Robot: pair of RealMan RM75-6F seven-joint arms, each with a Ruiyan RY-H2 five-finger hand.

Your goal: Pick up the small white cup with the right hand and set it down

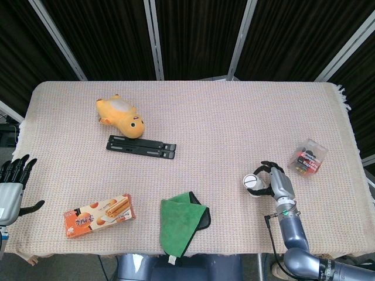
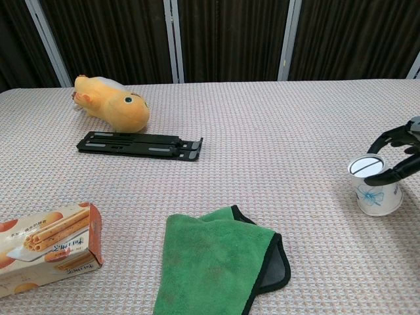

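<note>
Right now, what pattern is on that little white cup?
A blue flower on the small white cup, clearest in the chest view.

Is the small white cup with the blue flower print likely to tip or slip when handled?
The small white cup stands upright and looks wider at the base, though a sideways nudge could tip it. It seems light. The right hand curls around its rim, grip uncertain.

Things spread across the worktop (image 1: 234,129), most toward its left and near edges.

A plush toy (image 1: 121,116) lies toward the far left, with a folding stand (image 1: 141,146) flat just in front of it. A biscuit box (image 1: 99,215) sits near the front left corner; a folded cloth (image 1: 184,223) lies at the middle of the front edge, overhanging it. Toward the front right the small cup (image 2: 375,184) stands upright, the right hand (image 1: 279,184) beside it with fingers (image 2: 394,173) around its rim. A small packet (image 1: 307,157) lies near the right edge, behind the cup. The left hand (image 1: 12,186) hangs off the left edge.
</note>
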